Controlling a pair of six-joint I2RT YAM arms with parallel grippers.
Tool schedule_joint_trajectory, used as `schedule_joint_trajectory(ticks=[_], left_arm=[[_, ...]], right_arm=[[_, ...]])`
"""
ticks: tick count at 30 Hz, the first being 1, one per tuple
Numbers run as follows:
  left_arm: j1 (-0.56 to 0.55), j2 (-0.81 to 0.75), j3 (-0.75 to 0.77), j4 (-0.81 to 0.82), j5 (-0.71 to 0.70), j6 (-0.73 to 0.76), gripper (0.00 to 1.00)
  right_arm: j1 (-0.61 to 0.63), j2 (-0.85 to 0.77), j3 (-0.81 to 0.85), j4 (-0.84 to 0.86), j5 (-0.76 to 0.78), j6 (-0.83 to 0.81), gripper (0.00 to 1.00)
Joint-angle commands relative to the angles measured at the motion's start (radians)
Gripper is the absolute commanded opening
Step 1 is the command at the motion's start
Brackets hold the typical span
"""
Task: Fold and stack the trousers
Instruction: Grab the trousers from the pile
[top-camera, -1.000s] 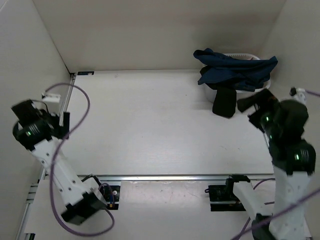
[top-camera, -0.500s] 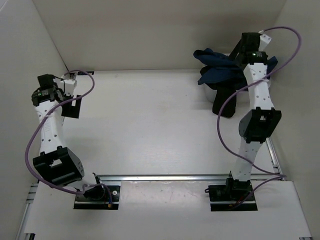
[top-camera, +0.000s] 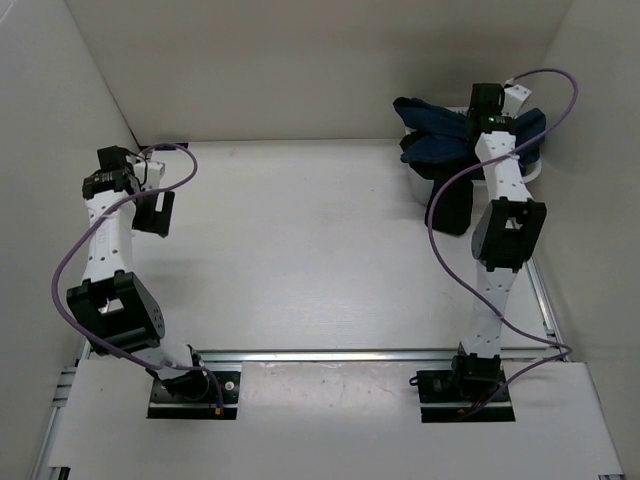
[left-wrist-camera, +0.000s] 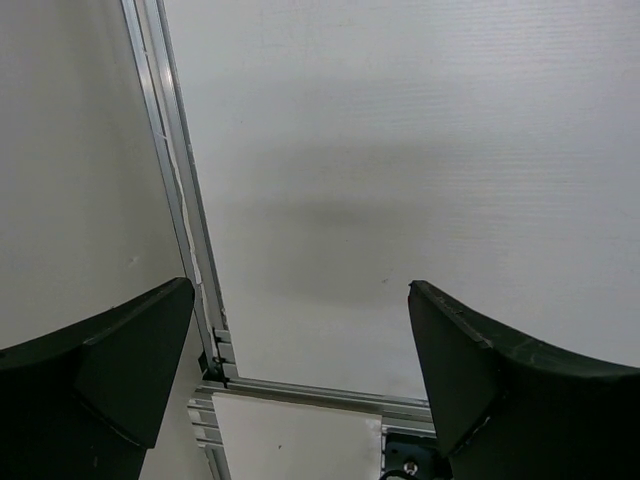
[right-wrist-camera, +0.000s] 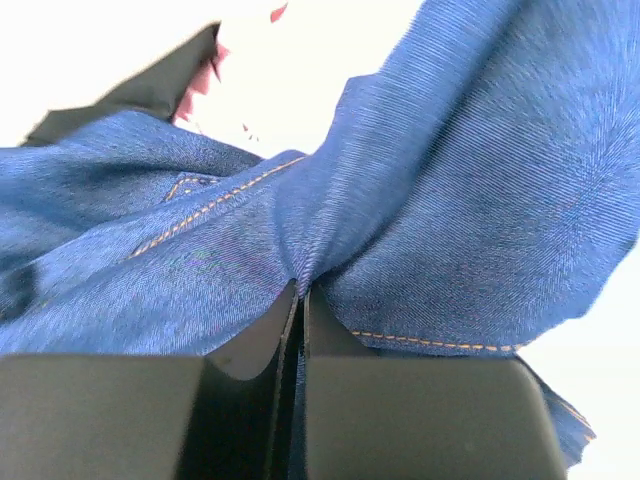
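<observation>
Upper right, the right gripper (right-wrist-camera: 300, 297) pinches a fold of the jeans (top-camera: 430, 140) heaped over the white basket (top-camera: 414, 184); the left gripper (left-wrist-camera: 300, 330), spread wide, hangs far left.

I'm seeing the trousers (top-camera: 432, 138) bunched in a crumpled dark navy heap at the upper right of the overhead view, while up close their creased blue denim fills the frame, tan stitching showing.

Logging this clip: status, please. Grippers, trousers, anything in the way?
Right gripper shut on trousers, heaped on white basket. Left gripper open, empty. Black garment hanging right beside them.
</observation>
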Motion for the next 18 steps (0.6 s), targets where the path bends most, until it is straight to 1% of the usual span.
schedule_joint_trajectory(ticks=[1, 2, 3, 4, 5, 8, 9, 10, 11, 12, 13, 14, 17, 18], left_arm=[[0.000, -0.103, -0.009, 0.010, 0.016, -0.031, 1.00], [0.000, -0.123, -0.035, 0.010, 0.016, -0.031, 1.00], [0.000, -0.144, -0.051, 0.010, 0.029, -0.031, 1.00], [0.000, -0.163, -0.064, 0.010, 0.029, -0.031, 1.00], [0.000, -0.201, -0.095, 0.010, 0.038, -0.031, 1.00], [0.000, -0.272, -0.152, 0.029, 0.079, -0.031, 1.00], [0.000, -0.287, -0.163, 0.030, 0.090, -0.031, 1.00], [0.000, -0.299, -0.172, 0.039, 0.101, -0.031, 1.00], [0.000, -0.309, -0.172, 0.039, 0.111, -0.043, 1.00], [0.000, -0.321, -0.172, 0.039, 0.127, -0.043, 1.00], [0.000, -0.321, -0.172, 0.039, 0.127, -0.043, 1.00], [0.000, -0.321, -0.172, 0.039, 0.138, -0.054, 1.00], [0.000, -0.332, -0.144, 0.039, 0.138, -0.054, 1.00], [0.000, -0.332, -0.132, 0.030, 0.138, -0.063, 1.00]], right_arm=[[0.031, -0.294, -0.080, 0.091, 0.111, -0.093, 0.00], [0.044, -0.349, -0.119, 0.144, 0.112, -0.110, 0.00], [0.070, -0.405, -0.154, 0.169, 0.122, -0.129, 0.00], [0.082, -0.505, -0.183, 0.189, 0.122, -0.158, 0.00], [0.096, -0.554, -0.217, 0.200, 0.122, -0.169, 0.00], [0.169, -0.733, -0.253, 0.237, 0.122, -0.203, 0.00], [0.220, -0.779, -0.292, 0.284, 0.086, -0.219, 0.00], [0.249, -0.868, -0.318, 0.319, 0.061, -0.239, 0.00], [0.283, -0.906, -0.337, 0.344, 0.041, -0.253, 0.00], [0.353, -0.940, -0.337, 0.373, 0.012, -0.262, 0.00], [0.393, -0.988, -0.337, 0.388, -0.053, -0.262, 0.00], [0.471, -1.003, -0.323, 0.402, -0.077, -0.272, 0.00], [0.522, -1.013, -0.283, 0.448, -0.276, -0.186, 0.00], [0.522, -1.013, -0.283, 0.482, -0.372, -0.086, 0.00]])
